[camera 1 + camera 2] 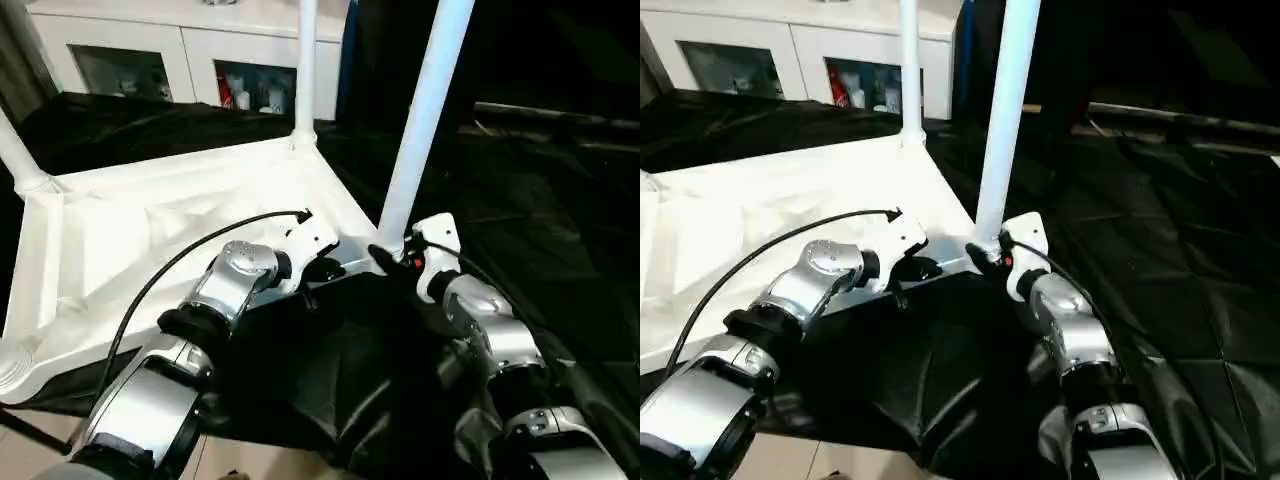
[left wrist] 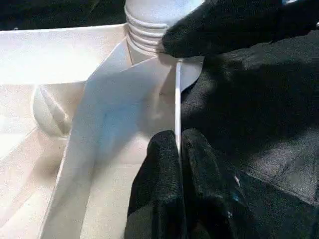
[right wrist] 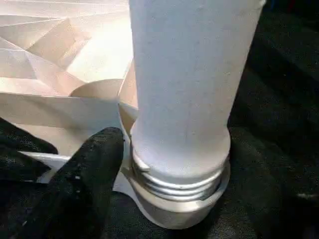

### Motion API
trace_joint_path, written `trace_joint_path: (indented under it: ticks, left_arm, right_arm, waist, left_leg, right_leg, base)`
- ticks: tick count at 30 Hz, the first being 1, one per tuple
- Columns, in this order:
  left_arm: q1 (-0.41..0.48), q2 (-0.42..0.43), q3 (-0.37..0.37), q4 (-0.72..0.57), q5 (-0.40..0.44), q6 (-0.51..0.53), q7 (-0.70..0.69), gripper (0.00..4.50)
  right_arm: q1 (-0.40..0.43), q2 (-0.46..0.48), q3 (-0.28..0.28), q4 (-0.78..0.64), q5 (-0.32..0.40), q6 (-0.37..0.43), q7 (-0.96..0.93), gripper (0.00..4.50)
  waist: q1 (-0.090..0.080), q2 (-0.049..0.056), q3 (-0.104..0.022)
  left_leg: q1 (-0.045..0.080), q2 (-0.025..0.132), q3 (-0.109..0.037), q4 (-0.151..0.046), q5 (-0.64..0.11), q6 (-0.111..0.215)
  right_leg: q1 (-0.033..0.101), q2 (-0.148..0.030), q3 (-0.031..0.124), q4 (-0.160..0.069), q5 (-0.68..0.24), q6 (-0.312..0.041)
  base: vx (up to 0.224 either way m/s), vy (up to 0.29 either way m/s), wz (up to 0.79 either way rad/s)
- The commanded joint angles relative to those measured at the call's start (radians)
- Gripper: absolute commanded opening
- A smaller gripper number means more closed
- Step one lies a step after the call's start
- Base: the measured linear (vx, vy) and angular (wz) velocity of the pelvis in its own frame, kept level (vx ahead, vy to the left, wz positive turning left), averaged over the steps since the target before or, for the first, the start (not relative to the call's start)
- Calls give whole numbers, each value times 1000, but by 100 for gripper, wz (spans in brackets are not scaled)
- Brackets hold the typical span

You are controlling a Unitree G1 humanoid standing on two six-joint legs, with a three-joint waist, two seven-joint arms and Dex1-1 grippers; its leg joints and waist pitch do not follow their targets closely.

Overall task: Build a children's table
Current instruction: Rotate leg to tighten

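The white tabletop (image 1: 150, 250) lies underside up on the black-draped work table. Three white legs rise from its corners: one at the far corner (image 1: 305, 70), one at the left (image 1: 18, 150), and one at the near right corner (image 1: 420, 110). My left gripper (image 2: 178, 142) is shut on the tabletop's thin rim (image 2: 177, 89), just left of that near right corner. My right gripper (image 1: 400, 258) sits low at the base of the near right leg (image 3: 189, 74), against its threaded collar (image 3: 179, 184), which stands in the corner socket.
Black cloth (image 1: 520, 180) covers the work table to the right and behind. A white cabinet with glass doors (image 1: 200, 60) stands at the back. A black cable (image 1: 180, 260) arcs over my left forearm. Pale floor (image 1: 40, 440) shows below the table's near edge.
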Motion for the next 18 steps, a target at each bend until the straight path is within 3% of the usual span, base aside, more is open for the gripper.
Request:
trace_joint_path:
  ticks: [1, 5, 7, 8, 11, 18]
  left_arm:
    - [9, 14, 18, -49, -34, -58, -49, 0]
    - [76, 96, -6, -138, -52, -61, -221, 0]
    - [97, 129, -15, -173, -60, -69, -277, 0]
    - [114, 150, -19, -201, -74, -70, -322, 0]
    - [142, 184, -23, -246, -106, -84, -409, 0]
    - [166, 228, -9, -300, -124, -60, -477, 0]
  right_arm:
    - [19, -12, 91, -41, 18, -22, 182, 381]
    - [49, -118, 114, -110, 43, -19, 384, 381]
    - [54, -149, 116, -125, 50, -18, 433, 381]
    - [56, -164, 115, -134, 57, -15, 460, 381]
    - [59, -190, 116, -145, 65, -13, 507, 381]
    - [67, -228, 132, -155, 75, -15, 602, 381]
  waist:
    - [1, -11, -63]
    - [2, -10, -63]
    - [-2, -6, -61]
    - [-3, -11, -61]
    - [-4, -7, -61]
    - [7, -10, -59]
  left_leg:
    - [-1, 48, -13, -67, -93, 73]
    - [-6, 51, -12, -65, -74, 110]
    - [-4, 54, -12, -67, -95, 100]
    - [-3, 55, -12, -67, -97, 96]
    - [0, 57, -10, -68, -98, 92]
    - [2, 58, -7, -69, -103, 77]
  right_leg:
    - [60, -82, 47, -74, -35, -252]
    - [63, -85, 47, -68, 16, -260]
    - [59, -84, 46, -71, -28, -263]
    - [58, -84, 46, -73, -36, -264]
    - [53, -81, 46, -69, -23, -277]
    - [51, -82, 46, -67, -40, -273]
  base:
    - [0, 0, 0]
    - [0, 0, 0]
    - [0, 0, 0]
    - [0, 0, 0]
    - [0, 0, 0]
    - [0, 0, 0]
